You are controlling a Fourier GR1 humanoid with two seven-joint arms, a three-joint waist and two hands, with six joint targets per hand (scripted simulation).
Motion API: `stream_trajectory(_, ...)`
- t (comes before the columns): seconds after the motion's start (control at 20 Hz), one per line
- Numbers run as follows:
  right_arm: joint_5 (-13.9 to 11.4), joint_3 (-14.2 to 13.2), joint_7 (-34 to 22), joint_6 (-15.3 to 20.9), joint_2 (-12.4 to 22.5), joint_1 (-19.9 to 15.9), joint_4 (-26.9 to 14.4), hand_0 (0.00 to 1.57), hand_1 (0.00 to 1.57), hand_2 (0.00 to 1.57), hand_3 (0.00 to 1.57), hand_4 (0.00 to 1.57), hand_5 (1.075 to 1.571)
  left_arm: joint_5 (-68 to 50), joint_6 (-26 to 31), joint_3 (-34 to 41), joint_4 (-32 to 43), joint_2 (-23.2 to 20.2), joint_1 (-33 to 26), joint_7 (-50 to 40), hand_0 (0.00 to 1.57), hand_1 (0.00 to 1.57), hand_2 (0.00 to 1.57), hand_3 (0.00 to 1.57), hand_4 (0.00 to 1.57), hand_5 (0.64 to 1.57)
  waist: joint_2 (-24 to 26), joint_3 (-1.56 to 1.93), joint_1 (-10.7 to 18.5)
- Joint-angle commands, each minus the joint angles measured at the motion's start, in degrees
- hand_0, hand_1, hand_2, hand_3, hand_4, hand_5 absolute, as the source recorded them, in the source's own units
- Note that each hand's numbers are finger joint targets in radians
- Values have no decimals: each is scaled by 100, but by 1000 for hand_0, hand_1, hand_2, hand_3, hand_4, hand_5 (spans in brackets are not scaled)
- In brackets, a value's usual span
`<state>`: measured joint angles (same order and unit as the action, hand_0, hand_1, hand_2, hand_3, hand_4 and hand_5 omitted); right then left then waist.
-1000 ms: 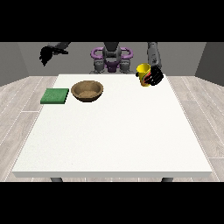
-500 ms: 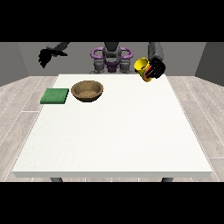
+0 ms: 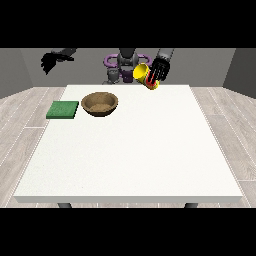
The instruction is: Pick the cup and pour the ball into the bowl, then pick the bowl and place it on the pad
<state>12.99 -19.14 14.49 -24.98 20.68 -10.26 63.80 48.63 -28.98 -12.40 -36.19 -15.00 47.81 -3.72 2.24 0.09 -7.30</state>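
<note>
Your hand at the view's right held the yellow cup tilted above the desk, fingers curled round it, brown bowl beside green pad, your other hand raised, fingers unclear.

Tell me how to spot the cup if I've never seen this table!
Find the big white table, then look above its far edge near the robot. The black hand at the view's right has its fingers curled round a small yellow cup, tipped sideways. It is the only yellow thing.
</note>
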Motion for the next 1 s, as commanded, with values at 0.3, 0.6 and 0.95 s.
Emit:
stream_trajectory(0.3, -77, 9, 296, -94, -12, -98, -366, 0, 0, 0, 0, 0, 1571, 2478, 534, -1814, 371, 661, 786, -1457, 1490, 1490, 1571, 1571, 1505, 1316, 85, 7, -72)
stream_trajectory(0.6, -20, 67, -4, -314, 145, -211, -473, 0, 0, 0, 0, 0, 1570, 3660, 1561, -2888, 765, 1082, 1039, -1799, 1536, 1536, 1571, 1571, 1571, 1124, 300, 2, -256)
stream_trajectory(0.95, -142, -132, 263, 15, 167, -58, -722, 0, 0, 0, 0, 0, 1571, 4442, 2337, -3560, 752, 1233, 1057, -1486, 1457, 1457, 1571, 1571, 1509, 1178, 445, -5, 144)
